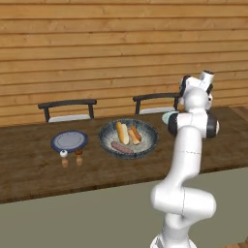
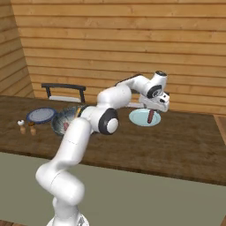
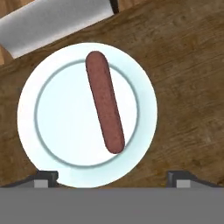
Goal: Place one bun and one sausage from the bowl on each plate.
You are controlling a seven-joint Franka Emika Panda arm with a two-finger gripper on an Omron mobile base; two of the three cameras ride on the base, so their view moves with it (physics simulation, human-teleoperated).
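A brown sausage [image 3: 105, 107] lies loose on a pale round plate [image 3: 52, 144], which stands on the dark wooden table. My gripper [image 3: 112, 178] hovers just above this plate [image 2: 137, 119], open, with its fingertips [image 3: 46, 177] wide apart and nothing between them. The large patterned bowl [image 1: 107, 141] sits at the table's middle, to the left of my arm. It holds two buns [image 1: 122, 131] and one sausage [image 1: 122, 147]. A small flat blue-grey plate [image 1: 69, 141] stands left of the bowl with nothing on it. In the right base view my arm hides part of the bowl [image 2: 62, 118].
Two small shakers [image 1: 71, 157] stand in front of the blue-grey plate. Two dark chairs [image 1: 68, 109] are pushed in at the table's far side, before a wooden plank wall. A grey chair seat [image 3: 52, 19] shows beyond the pale plate.
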